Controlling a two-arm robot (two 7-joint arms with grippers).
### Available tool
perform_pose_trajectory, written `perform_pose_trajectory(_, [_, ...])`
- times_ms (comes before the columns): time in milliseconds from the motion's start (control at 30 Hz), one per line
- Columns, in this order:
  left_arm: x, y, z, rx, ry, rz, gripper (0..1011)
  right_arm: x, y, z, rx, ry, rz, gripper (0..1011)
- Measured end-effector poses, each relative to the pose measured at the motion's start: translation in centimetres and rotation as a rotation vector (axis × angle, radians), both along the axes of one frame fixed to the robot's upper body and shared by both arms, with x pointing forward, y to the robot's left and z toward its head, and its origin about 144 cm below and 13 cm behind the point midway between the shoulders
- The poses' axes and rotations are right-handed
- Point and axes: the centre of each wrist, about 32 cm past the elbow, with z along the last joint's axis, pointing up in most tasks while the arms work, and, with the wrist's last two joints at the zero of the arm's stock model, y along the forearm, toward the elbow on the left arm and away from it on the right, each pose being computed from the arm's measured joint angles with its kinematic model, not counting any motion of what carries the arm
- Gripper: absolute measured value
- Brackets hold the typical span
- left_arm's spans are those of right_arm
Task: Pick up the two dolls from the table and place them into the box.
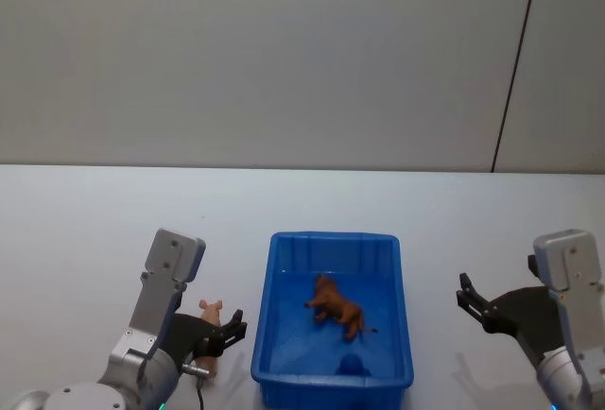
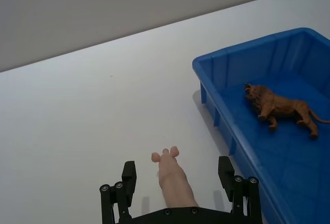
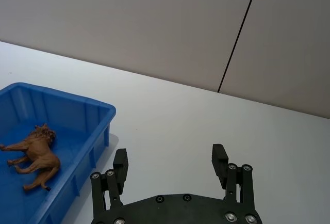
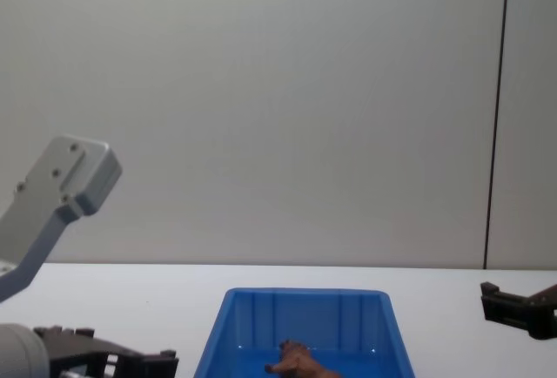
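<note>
The left claw is spread wide around the pink pig, which lies on the white counter just left of the blue box. The left wrist view shows gaps between its fingers and the pig. The brown toy lion lies inside the box. The right claw hovers released to the box's right, arm bent low.
</note>
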Motion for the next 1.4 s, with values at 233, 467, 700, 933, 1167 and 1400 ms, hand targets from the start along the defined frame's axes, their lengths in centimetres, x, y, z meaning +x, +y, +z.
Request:
perform_pose_trajectory(233, [0.0, 0.3, -0.7, -0.012, 0.033, 0.004, 1001, 0.0, 0.0, 0.0, 0.000, 0.000, -0.001, 1001])
perform_pose_trajectory(467, [0.0, 0.5, -1.3, -0.029, 0.064, 0.006, 883, 0.0, 0.0, 0.0, 0.000, 0.000, -0.001, 1001])
perform_pose_trajectory(700, [0.1, 0.7, -1.9, -0.047, 0.092, 0.008, 662, 0.0, 0.0, 0.0, 0.000, 0.000, -0.001, 1001])
perform_pose_trajectory(933, [0.1, 0.9, -2.2, -0.055, 0.107, 0.010, 441, 0.0, 0.0, 0.0, 0.000, 0.000, -0.001, 1001])
perform_pose_trajectory(1167, [0.2, 1.0, -2.1, -0.050, 0.100, 0.011, 358, 0.0, 0.0, 0.0, 0.000, 0.000, -0.001, 1001])
perform_pose_trajectory(1400, [0.3, 1.0, -1.2, -0.041, 0.052, 0.001, 358, 0.0, 0.0, 0.0, 0.000, 0.000, -0.001, 1001])
